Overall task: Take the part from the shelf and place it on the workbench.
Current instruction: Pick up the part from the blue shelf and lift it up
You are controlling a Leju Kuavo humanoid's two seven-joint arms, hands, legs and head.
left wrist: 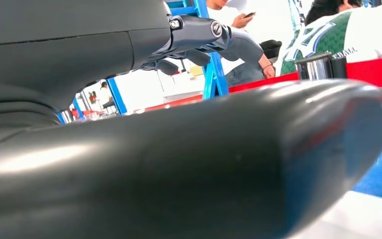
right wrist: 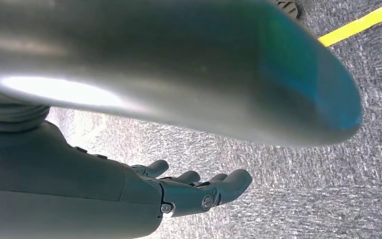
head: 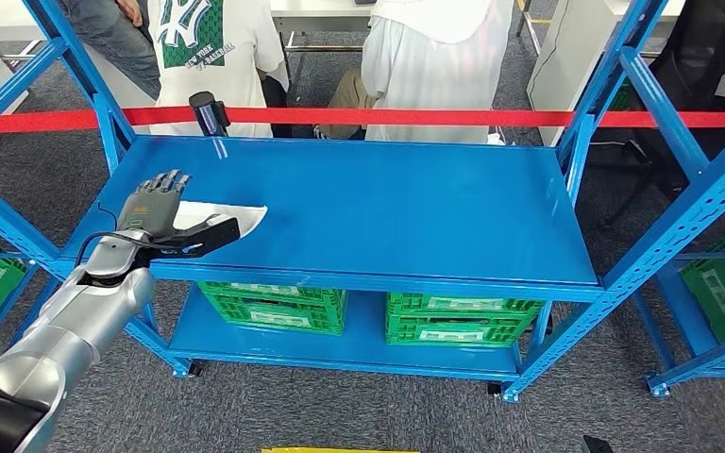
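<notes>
The white flat part (head: 231, 216) lies at left centre of the head view on the blue shelf (head: 387, 208), with the left hand (head: 156, 209) held above it, fingers spread and not yet clamped. The grasp step is judged not yet done; closure around the part's edge is required next. The right hand (right wrist: 199, 191) hangs over carpet, loosely curled and holding nothing.

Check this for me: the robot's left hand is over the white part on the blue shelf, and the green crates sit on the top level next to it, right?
Not quite. The left hand is over the white part on the blue shelf, but the green crates sit on the lower level, under the top surface, as the head view shows.
</notes>
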